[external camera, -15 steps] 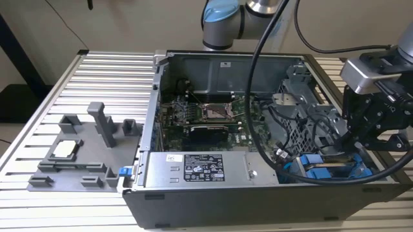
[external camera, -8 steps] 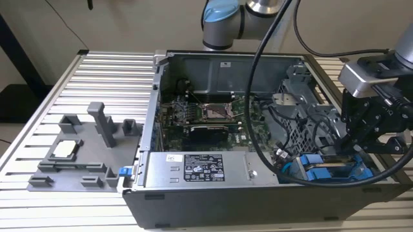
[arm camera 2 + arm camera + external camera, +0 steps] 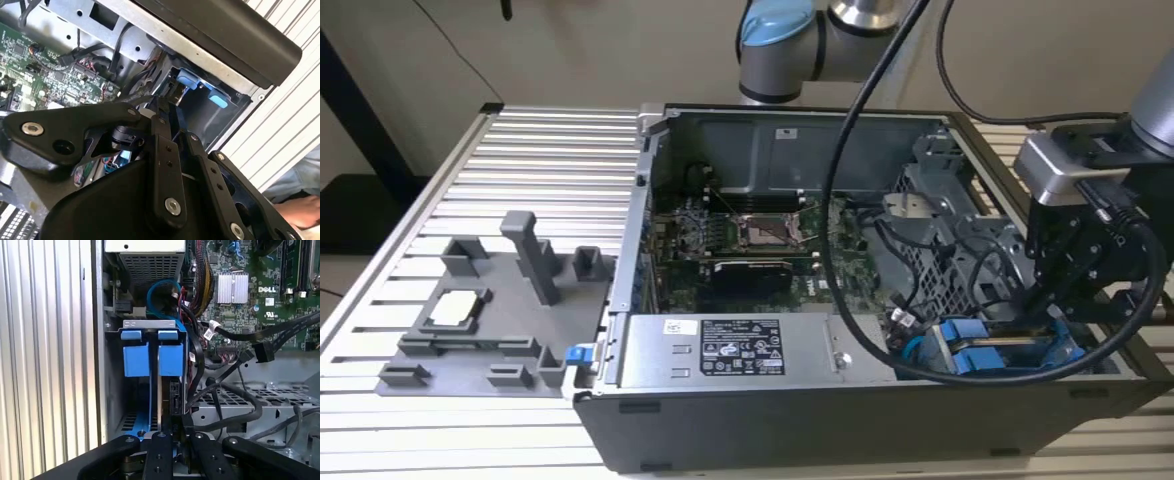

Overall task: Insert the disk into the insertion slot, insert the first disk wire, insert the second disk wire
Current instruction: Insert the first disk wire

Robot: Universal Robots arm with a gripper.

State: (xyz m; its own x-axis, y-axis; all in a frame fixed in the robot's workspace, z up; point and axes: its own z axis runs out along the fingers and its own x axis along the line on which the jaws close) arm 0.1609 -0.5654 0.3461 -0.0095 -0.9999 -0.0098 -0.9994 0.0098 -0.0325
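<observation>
Gripper closest to lens in both wrist views, black linkage, tip right at the near end of the insertion slot. Claw open or closed: nearly closed, most likely on something; dark parts crowd the tip. Disk already sits in the slot, standing on edge, its two blue end tabs at the end away from the gripper, a blue rail running along it. Slot lies just inside the case wall, slatted table beyond that wall.

Exterior view, dial centred on the computer case:
- gripper and slot at 4 o'clock
- power-supply box at 6 o'clock
- green motherboard at centre
- arm base at 12 o'clock
- grey fixture tray at 9 o'clock, outside the case

Black cables cross between motherboard and the perforated cage beside the slot. One black plug hangs loose near the motherboard, apart from the gripper. Person's hand over the table past the case corner.
</observation>
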